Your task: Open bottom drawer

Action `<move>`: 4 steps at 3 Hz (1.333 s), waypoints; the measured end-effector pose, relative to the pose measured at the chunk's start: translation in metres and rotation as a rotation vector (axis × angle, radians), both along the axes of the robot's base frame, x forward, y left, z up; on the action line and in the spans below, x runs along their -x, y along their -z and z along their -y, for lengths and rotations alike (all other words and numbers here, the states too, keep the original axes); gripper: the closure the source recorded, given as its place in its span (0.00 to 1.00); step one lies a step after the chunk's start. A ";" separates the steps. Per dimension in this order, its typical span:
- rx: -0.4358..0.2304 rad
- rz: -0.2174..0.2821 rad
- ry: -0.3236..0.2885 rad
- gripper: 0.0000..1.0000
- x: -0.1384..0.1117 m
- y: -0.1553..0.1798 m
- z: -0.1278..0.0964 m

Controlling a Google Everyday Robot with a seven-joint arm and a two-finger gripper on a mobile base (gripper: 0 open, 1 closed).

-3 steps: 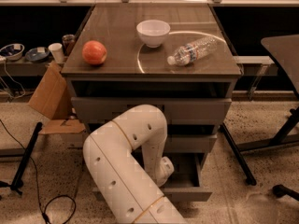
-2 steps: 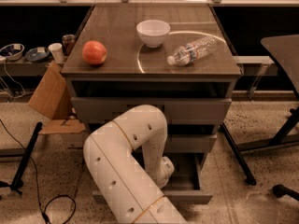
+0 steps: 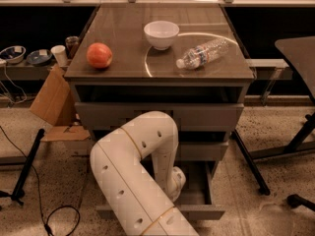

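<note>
apple (image 3: 99, 55) red | bowl (image 3: 161, 34) white | bottom drawer (image 3: 203, 212) grey | tool (image 3: 176, 180) in it white

Cabinet top (image 3: 123, 38), apple (image 3: 99, 55), bowl (image 3: 161, 34), bottle (image 3: 203, 53) lying; gripper (image 3: 178, 180) at bottom drawer (image 3: 202, 212)

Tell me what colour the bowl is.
The bowl is white, camera view; claw is down at the bottom drawer.

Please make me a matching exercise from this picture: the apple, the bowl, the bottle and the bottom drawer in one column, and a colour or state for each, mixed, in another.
1 apple
2 bowl
3 bottle
4 bottom drawer

a lying on its side
b pulled out
c red
d white

Pairs: 1-c, 2-d, 3-a, 4-b.

The gripper is low at the open bottom drawer, mostly hidden by the arm.
</note>
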State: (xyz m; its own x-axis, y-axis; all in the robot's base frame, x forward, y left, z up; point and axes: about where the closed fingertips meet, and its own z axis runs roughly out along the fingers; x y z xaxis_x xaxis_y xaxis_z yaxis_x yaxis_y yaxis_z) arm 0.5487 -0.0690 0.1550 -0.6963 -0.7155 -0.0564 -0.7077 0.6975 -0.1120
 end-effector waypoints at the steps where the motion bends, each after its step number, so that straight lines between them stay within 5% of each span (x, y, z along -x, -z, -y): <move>1: -0.057 -0.037 -0.073 1.00 0.010 0.001 -0.001; 4: -0.220 -0.038 -0.127 1.00 0.028 -0.018 0.020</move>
